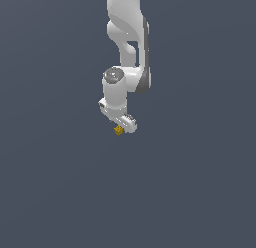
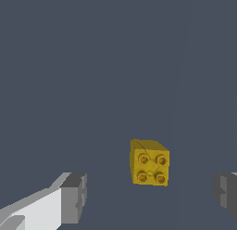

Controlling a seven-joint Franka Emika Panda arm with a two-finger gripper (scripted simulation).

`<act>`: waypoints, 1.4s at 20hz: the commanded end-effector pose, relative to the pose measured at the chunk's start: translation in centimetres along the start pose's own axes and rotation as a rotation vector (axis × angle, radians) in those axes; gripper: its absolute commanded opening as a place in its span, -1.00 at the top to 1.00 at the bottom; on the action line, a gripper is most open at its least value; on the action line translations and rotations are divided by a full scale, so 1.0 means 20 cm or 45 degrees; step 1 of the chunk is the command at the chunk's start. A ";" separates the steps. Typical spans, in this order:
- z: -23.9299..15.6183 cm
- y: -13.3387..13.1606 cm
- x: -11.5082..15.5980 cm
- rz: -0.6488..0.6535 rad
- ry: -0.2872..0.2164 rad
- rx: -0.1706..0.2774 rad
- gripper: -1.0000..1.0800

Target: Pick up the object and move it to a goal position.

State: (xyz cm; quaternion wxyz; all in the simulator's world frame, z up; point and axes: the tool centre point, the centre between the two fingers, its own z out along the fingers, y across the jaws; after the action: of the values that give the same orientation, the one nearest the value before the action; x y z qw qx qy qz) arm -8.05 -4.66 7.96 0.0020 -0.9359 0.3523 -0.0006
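Note:
The object (image 2: 149, 163) is a small yellow-gold block with four round studs on the face toward the wrist camera. In the wrist view it lies between the two grey fingertips (image 2: 74, 196), apart from both, about midway. My gripper (image 2: 150, 196) is open, with a wide gap between its pads. In the exterior view the object (image 1: 118, 130) shows as a tiny yellow speck right under the white gripper (image 1: 122, 126), which hangs from the white arm coming down from the top of the picture.
A plain dark grey-blue surface (image 1: 60, 182) fills both views. No other objects, containers or edges show.

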 end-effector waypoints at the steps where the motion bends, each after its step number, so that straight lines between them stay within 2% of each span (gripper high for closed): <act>1: 0.02 0.02 -0.01 0.038 0.001 -0.003 -0.92; 11: 0.06 0.03 -0.02 0.059 0.000 -0.005 -0.92; 20: 0.24 0.04 -0.02 0.063 0.000 -0.005 -0.92; 26: 0.29 0.04 -0.02 0.064 0.000 -0.005 -0.92; 27: 0.29 0.04 -0.02 0.064 0.000 -0.005 1.00; 28: 0.29 0.04 -0.02 0.064 0.000 -0.005 1.00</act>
State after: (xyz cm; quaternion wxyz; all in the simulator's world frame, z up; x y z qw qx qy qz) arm -8.90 -4.95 2.24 -0.0002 -0.9266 0.3761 0.0004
